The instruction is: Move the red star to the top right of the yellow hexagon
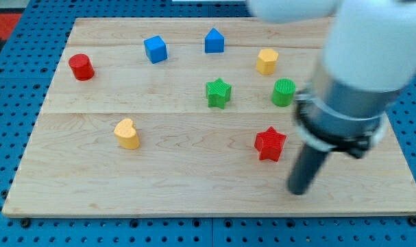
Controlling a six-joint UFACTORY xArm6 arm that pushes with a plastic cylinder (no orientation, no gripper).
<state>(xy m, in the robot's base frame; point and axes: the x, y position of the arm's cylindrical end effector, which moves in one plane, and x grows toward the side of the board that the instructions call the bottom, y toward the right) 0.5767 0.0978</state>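
Note:
The red star (270,143) lies on the wooden board at the view's lower right. The yellow hexagon (266,61) stands near the view's top, right of centre, well above the red star. My tip (299,190) rests on the board just right of and below the red star, a small gap apart from it. The arm's grey and white body covers the board's right side above the tip.
A green star (218,92) and a green cylinder (284,92) lie between the red star and the yellow hexagon. A blue cube (155,49), a blue house-shaped block (214,41), a red cylinder (81,66) and a yellow heart (127,133) lie further left.

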